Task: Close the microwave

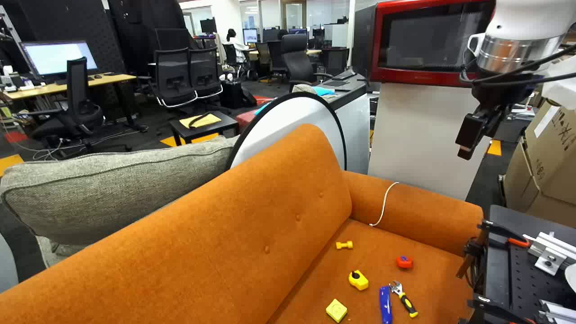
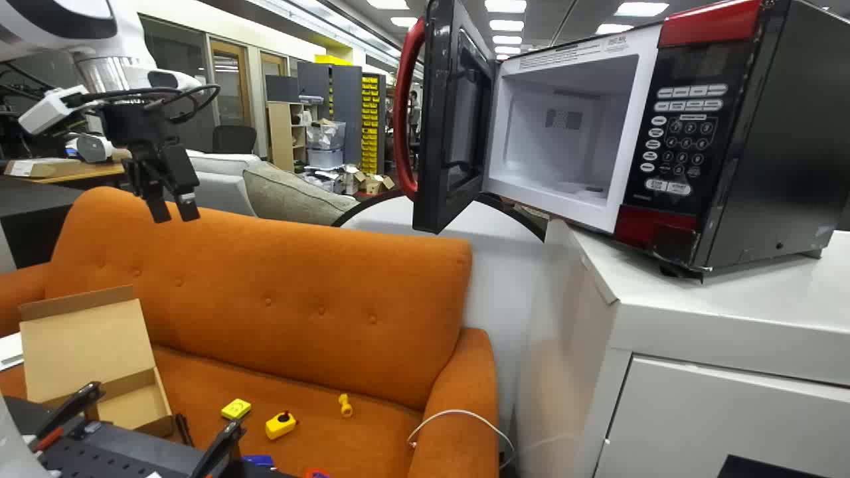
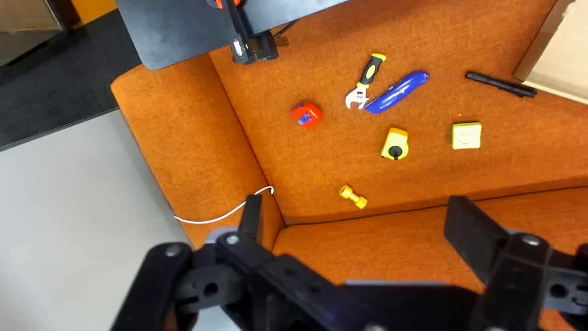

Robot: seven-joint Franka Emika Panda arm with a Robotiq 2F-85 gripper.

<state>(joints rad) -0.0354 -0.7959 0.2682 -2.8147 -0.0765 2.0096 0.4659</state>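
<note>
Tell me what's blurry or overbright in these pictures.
In the wrist view, the claw looks out of focus, the wrench beyond crisper; in an exterior view, ceiling lights burn out to white and fine print on the microwave blurs; in an exterior view, the far-left monitor looks washed out.

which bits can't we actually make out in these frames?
Microwave door: right end, behind the robot arm in an exterior view.
Microwave control panel: most button labels too small and blurred, in an exterior view.
Cardboard box: cut off by the right edge of the wrist view.
Nearest computer monitor: screen content washed out, too small to read, in an exterior view.
</note>
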